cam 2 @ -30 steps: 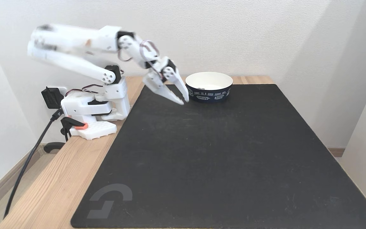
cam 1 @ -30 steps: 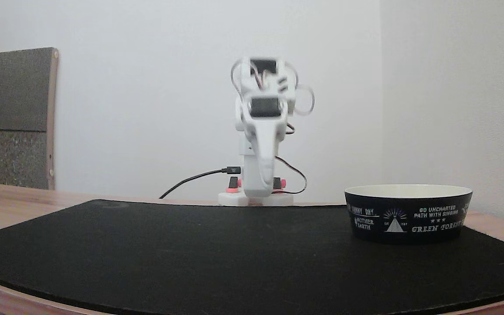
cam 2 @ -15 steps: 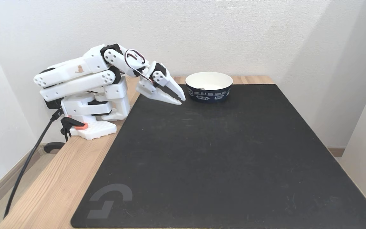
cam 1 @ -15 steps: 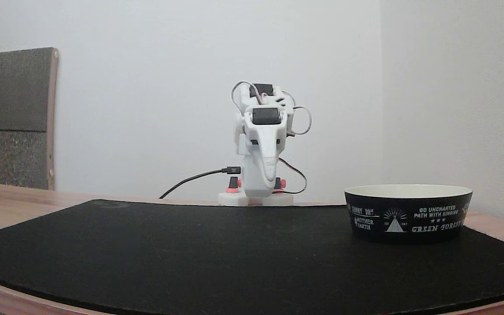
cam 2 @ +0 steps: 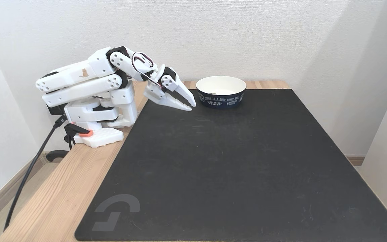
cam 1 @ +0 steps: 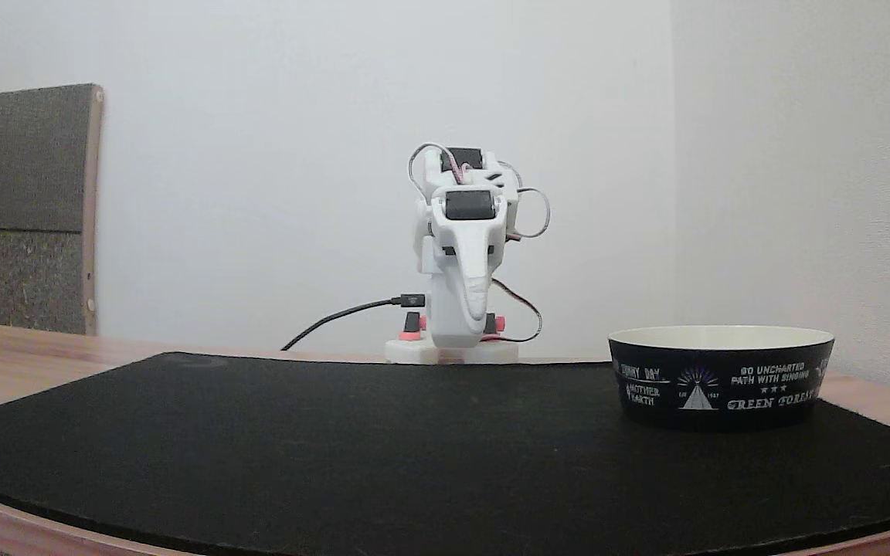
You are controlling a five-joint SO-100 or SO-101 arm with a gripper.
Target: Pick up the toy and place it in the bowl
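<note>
One fixed view sits low at the mat's (cam 1: pixel 383 455) far edge facing the arm (cam 1: pixel 460 255) head-on, the other looks down obliquely from high beside the table (cam 2: pixel 62 188); both share arm, mat, bowl (cam 2: pixel 221 92).

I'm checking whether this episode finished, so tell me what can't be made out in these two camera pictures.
- Floor of the bowl: in the low fixed view its own dark wall hides the inside; in the high fixed view the near rim covers part of it. A small dark spot there is too small to identify.
- Toy: it can't be confirmed as lying in the bowl.
- Gripper: looks open and empty; in the low fixed view it is seen end-on, so this stays unconfirmed.
</note>
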